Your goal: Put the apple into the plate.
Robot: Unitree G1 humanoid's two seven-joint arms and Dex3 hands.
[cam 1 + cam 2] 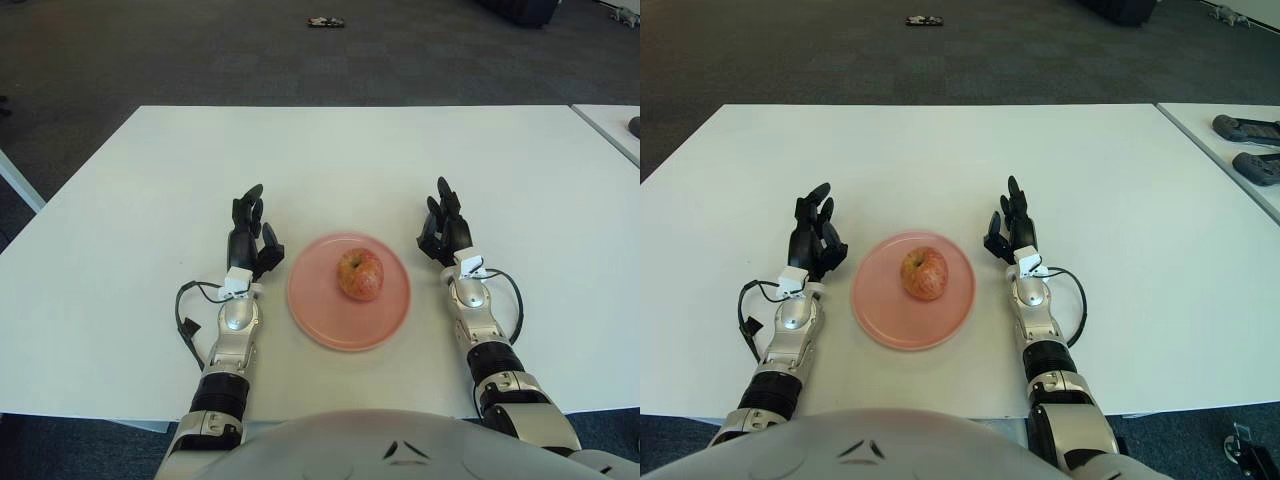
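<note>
Seeing: I have the apple (360, 275) sitting on the pink plate (316, 315), between both robot hands.
Left robot hand (248, 237): just left of the plate, fingers loosely extended, holding nothing.
Right robot hand (443, 228): just right of it, fingers loosely extended, empty.
Desk (130, 200): white.

apple (360, 275) underside hidden, sits on plate (310, 320) | plate centre covered by apple | second table (1230, 150) cut by right edge | dark devices (1250, 128) on it partly cut off, type unclear | small floor object (326, 21) too small to tell | robot torso (400, 445) cut by bottom edge
</note>
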